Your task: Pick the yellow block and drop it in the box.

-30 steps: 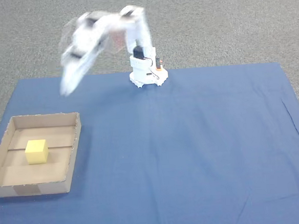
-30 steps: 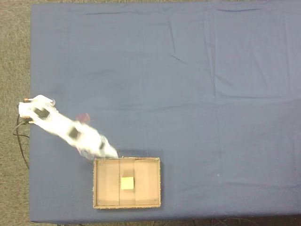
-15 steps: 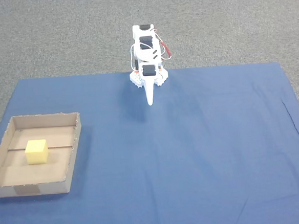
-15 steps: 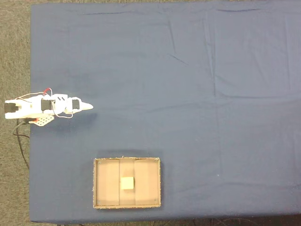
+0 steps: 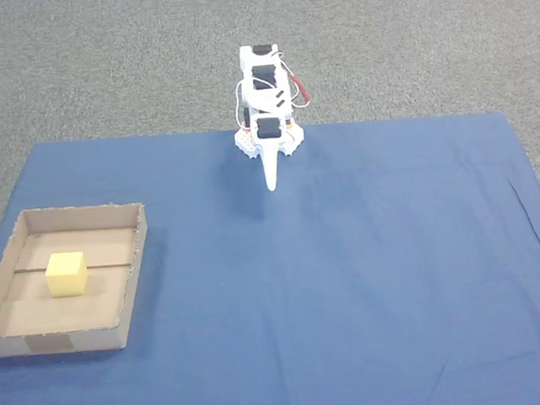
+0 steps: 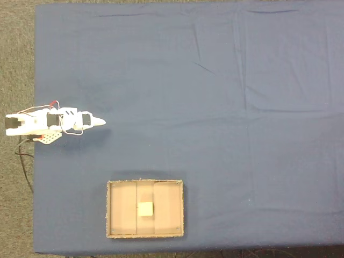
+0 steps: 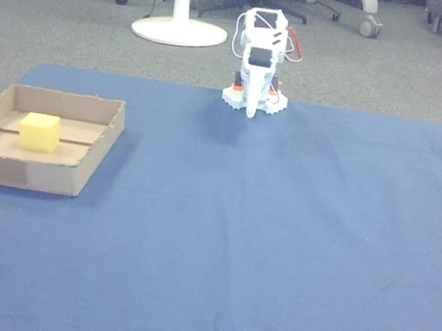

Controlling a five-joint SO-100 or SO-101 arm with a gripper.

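The small pale-yellow cube (image 5: pixel 65 273) had plain, matte faces and crisp edges, and it was far smaller than the tray that held it. It sat upright on the floor of the shallow brown cardboard box (image 5: pixel 132 277), roughly in the middle, right at the dark seam line running across the cardboard. In the view from above, the same yellow block (image 6: pixel 145 209) lay centred in the box (image 6: pixel 120 209), touching none of its low walls. From the other view, low and near the cloth, the block (image 7: pixel 39 132) stood near the middle of the box (image 7: pixel 28 172), whose near wall carried a patch of tape. Nothing else lay in the tray.

The box rested on the left side of the blue cloth (image 5: pixel 368 279) spread over the carpeted floor. The white arm was folded up over its base at the far edge of the cloth, and its end effector (image 5: pixel 271 186) pointed down toward the cloth, its fingers drawn together to a narrow tip with nothing between them. The block lay well apart from it, off to the left and nearer than the arm.
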